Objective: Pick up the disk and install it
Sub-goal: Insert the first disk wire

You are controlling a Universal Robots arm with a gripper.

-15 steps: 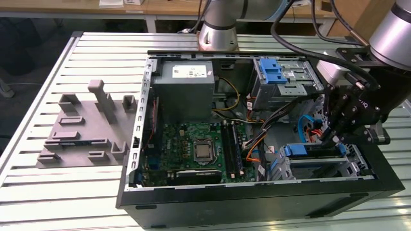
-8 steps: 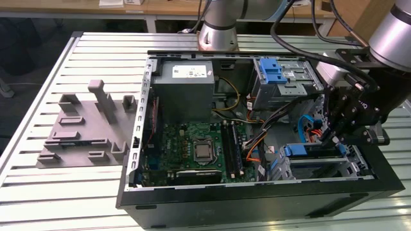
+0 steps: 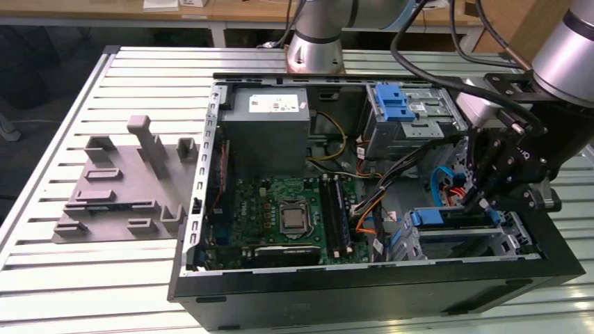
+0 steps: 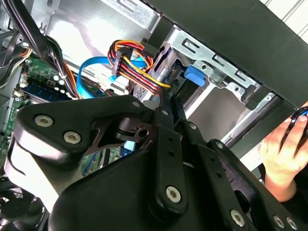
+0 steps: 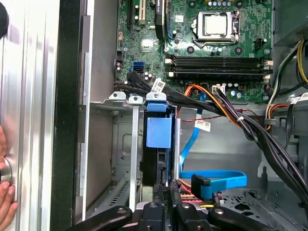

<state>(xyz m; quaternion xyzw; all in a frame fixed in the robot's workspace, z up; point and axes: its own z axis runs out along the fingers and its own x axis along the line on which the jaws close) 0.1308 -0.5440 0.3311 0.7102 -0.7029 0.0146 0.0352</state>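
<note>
Disk [image 5: 158,139] seated edge-on in drive cage [image 5: 122,144] at open computer case [image 3: 371,285] front corner, largely inserted, with gripper [image 5: 166,190] closed on its edge; final seating unconfirmed.

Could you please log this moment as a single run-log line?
stage: install | end effector: at drive cage | disk: upright in cage slot | case: open | hand: beside case
</note>
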